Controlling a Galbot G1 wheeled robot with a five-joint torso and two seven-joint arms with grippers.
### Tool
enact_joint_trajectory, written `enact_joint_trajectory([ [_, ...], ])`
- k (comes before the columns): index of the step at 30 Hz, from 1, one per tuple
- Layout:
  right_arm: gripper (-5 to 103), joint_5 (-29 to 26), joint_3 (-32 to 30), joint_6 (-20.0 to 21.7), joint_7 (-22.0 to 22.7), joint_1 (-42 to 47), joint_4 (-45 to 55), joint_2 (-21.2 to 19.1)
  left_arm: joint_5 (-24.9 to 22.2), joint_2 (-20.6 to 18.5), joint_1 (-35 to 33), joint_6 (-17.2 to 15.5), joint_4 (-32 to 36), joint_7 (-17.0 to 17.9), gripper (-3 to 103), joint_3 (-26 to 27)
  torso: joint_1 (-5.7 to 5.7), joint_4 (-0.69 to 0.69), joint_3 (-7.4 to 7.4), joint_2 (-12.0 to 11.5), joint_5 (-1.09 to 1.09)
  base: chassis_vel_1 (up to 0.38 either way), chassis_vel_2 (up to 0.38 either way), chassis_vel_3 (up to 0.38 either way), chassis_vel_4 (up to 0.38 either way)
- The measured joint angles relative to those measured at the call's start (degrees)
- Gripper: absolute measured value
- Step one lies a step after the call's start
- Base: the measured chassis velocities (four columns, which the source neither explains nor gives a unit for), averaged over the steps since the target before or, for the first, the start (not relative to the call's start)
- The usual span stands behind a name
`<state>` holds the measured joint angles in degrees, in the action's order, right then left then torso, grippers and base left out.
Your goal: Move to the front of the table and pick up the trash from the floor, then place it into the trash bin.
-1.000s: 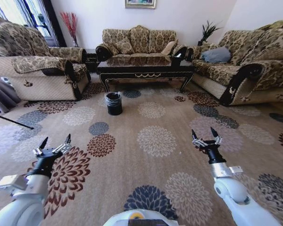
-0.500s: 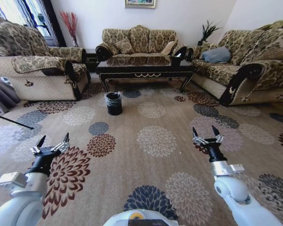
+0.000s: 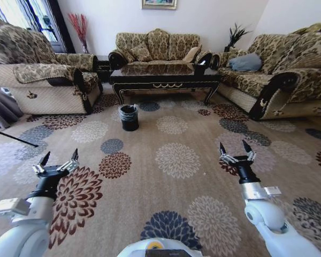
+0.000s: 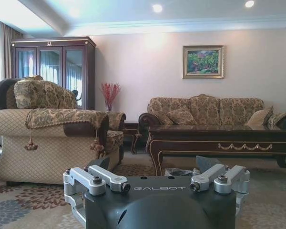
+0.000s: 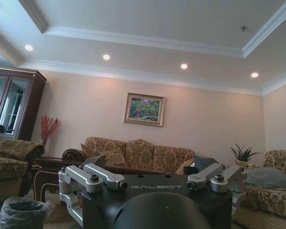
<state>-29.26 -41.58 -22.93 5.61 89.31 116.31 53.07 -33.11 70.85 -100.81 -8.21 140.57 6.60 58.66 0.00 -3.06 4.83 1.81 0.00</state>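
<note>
End effectors (image 3: 58,159) apart from black, apparently bag-lined bin (image 3: 129,117)

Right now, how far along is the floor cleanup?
Barely begun. The robot faces the table from well back across the carpet. The left gripper and right gripper hover over the floor, jaws open, holding nothing. The trash bin stands in front of the table. Left: approach, find trash, pick it up, bin it.

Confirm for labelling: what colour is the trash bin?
Black trash bin, clear bag liner; head view.
</note>
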Motion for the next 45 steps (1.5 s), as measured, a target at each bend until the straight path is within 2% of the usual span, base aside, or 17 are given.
enact_joint_trajectory([
  [6,100,-0.03,-0.18,-0.06,-0.01,0.08,0.28,-0.02,-0.64,-0.02,-0.07,0.38,-0.38,0.02,100,0.25,0.0,0.0,0.0,0.0,0.0,0.0,0.0,0.0,0.0],
  [11,100,-0.06,-0.28,-0.19,-0.01,0.17,0.44,0.01,-1.49,-0.2,-0.33,2.27,-1.01,-2.38,100,0.53,0.02,0.0,0.06,0.14,0.0,0.0,0.0,0.0,0.0],
  [14,100,-0.03,-0.29,-0.15,-0.08,0.55,0.52,0.13,-2.04,-0.38,-0.38,3.23,-1.29,-3.39,100,0.59,0.24,0.0,0.7,1.02,0.0,0.0,0.0,0.0,0.0],
  [32,100,-0.01,0.05,-0.78,-1.01,0.52,-0.36,0.15,-2.24,-0.51,-0.3,4.09,-1.91,-4.78,100,0.59,0.78,-0.01,4.47,5.27,-0.01,-0.023,-0.03,0.034,0.023],
  [36,100,0.0,0.19,-1.94,-1.94,0.22,-1.12,0.23,-2.16,-0.48,-0.2,4.2,-2.09,-4.99,100,0.44,0.88,-0.01,5.01,5.91,0.03,-0.105,-0.1,0.131,0.102],
  [45,100,0.23,0.48,-2.09,-2.14,-0.24,-1.74,0.31,-1.97,-0.5,0.14,4.3,-2.54,-5.18,100,0.27,1.41,-0.01,6.02,7.46,-0.02,-0.022,-0.017,0.006,0.011],
])
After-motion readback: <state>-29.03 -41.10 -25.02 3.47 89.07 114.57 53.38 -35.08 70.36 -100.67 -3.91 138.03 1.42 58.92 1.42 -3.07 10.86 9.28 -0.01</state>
